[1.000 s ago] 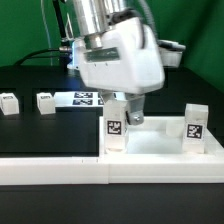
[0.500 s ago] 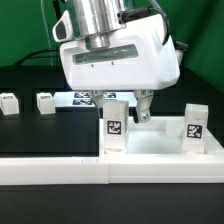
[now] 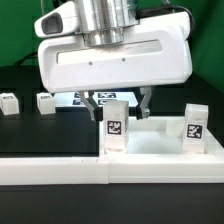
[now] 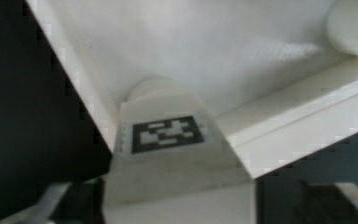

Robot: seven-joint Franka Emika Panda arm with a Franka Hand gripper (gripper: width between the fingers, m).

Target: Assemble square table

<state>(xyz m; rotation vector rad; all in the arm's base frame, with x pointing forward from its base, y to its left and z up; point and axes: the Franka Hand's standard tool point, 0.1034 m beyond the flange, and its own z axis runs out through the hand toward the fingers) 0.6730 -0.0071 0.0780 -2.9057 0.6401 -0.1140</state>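
The square table top (image 3: 160, 146) lies upside down at the exterior view's right, with two white tagged legs standing on its corners: one (image 3: 114, 125) at the near left corner, one (image 3: 194, 123) at the right. My gripper (image 3: 118, 101) hangs just over the left leg, jaws open, one finger on each side of its top. In the wrist view the leg (image 4: 167, 135) with its tag stands between my fingers (image 4: 66, 205), with a clear dark gap only on the right side, and the gripper (image 4: 194, 208) is not touching it. The top's rim (image 4: 282, 110) runs beside it.
Two loose legs (image 3: 9, 102) (image 3: 46, 101) lie on the black table at the exterior view's left. The marker board (image 3: 84, 98) lies to the right of them. The long white L-shaped border rail (image 3: 90, 172) runs along the front. A green backdrop stands behind.
The hand has turned about its vertical axis, so its broad face now fronts the exterior camera. The fingers now straddle the left leg's top. The legs and the top have not moved.
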